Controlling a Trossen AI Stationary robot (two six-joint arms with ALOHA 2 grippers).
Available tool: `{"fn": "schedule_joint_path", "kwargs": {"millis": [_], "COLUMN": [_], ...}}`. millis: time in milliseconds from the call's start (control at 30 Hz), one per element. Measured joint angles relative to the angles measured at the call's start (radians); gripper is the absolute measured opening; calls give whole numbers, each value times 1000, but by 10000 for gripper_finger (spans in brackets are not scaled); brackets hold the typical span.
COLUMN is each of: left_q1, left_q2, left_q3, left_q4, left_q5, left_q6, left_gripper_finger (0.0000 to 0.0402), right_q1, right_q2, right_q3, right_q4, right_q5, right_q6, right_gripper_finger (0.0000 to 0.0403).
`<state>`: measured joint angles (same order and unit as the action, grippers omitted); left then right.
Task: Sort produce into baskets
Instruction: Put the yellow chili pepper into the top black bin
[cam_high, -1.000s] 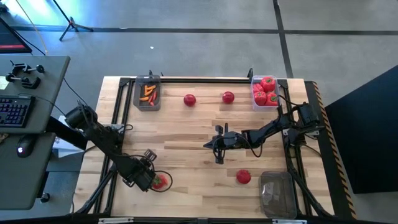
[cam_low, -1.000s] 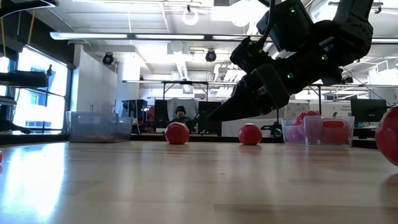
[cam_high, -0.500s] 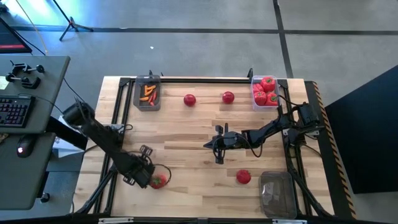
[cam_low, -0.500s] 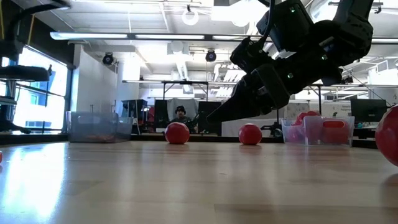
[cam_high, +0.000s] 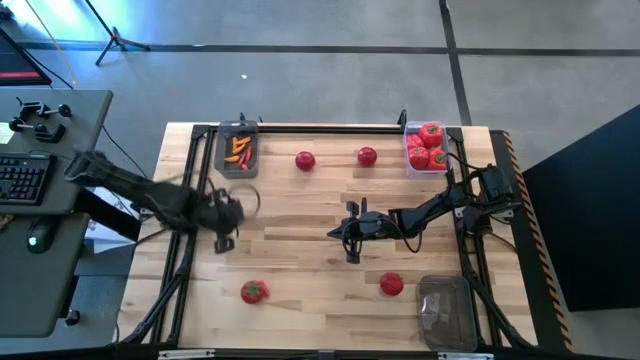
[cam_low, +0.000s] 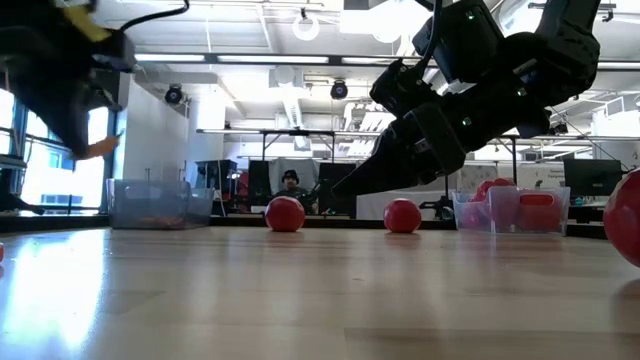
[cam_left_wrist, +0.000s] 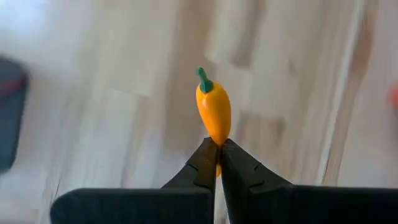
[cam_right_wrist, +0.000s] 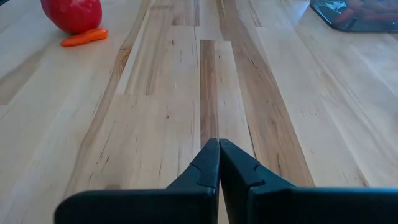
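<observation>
Left end effector (cam_left_wrist: 216, 155): jaws clamped on the lower tip of a small orange pepper (cam_left_wrist: 213, 112), green stem pointing away from me. In the high view this end effector (cam_high: 226, 212) is over the left part of the desk (cam_high: 300, 215), between the small pepper basket (cam_high: 237, 150) at the far left edge and a tomato (cam_high: 254, 291) near the front edge.

Right end effector (cam_right_wrist: 219, 163): jaws pressed together, nothing between them. It hangs near mid-desk (cam_high: 351, 230), above the surface.

Produce on the desk: two tomatoes along the far side, one (cam_high: 305, 160) left of the other (cam_high: 367, 156); one more tomato (cam_high: 391, 285) front left and another front right, just beside an empty basket (cam_high: 446, 312). Far right basket (cam_high: 427, 147) holds red pieces. The right wrist view shows a small orange pepper touching a red tomato (cam_right_wrist: 72, 14).
</observation>
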<state>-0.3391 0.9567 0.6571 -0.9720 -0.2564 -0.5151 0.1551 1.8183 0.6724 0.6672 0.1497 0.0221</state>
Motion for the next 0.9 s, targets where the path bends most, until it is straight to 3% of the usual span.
{"fn": "schedule_joint_path", "kwargs": {"millis": [200,367,633,900], "left_q1": [263,438,732,1021], "left_q2": [-143,-154,-39,155], "left_q3": [0,62,219,253], "left_q4": [32,46,-36,-19], "left_q5": [27,98,98,144], "left_q6": [-55,56,267,430], "left_gripper_finger": [0,0,0,0], "right_q1": [0,0,0,0], "right_q2": [0,0,0,0], "right_q3": [0,0,0,0], "right_q4": [2,2,2,2], "right_q5": [0,0,0,0], "right_q6": [0,0,4,-2], "right_gripper_finger": [0,0,0,0]}}
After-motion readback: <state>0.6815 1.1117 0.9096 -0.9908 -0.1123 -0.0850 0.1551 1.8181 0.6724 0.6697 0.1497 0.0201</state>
